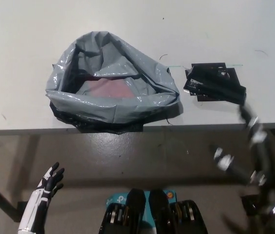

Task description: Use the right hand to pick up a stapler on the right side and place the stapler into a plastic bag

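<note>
1. Stapler and my black right hand are not in contact. The hand is below the bench's near edge at the right, blurred, with its fingers apart and nothing in it. Its uppermost fingertip reaches just over the edge, close to the stapler's right end.
2. My white left hand rests low at the left, well short of the bench, fingers spread and empty.
3. At the near edge of the bench sits one grey plastic bag. Its mouth gapes upward with something pinkish inside, and its front wall comes right up to the edge.
4. One black stapler lies flat just right of the bag, with a narrow strip of bench between them, a little back from the edge.
5. Beyond both, and to the bag's left, the white bench is bare and open.
</note>
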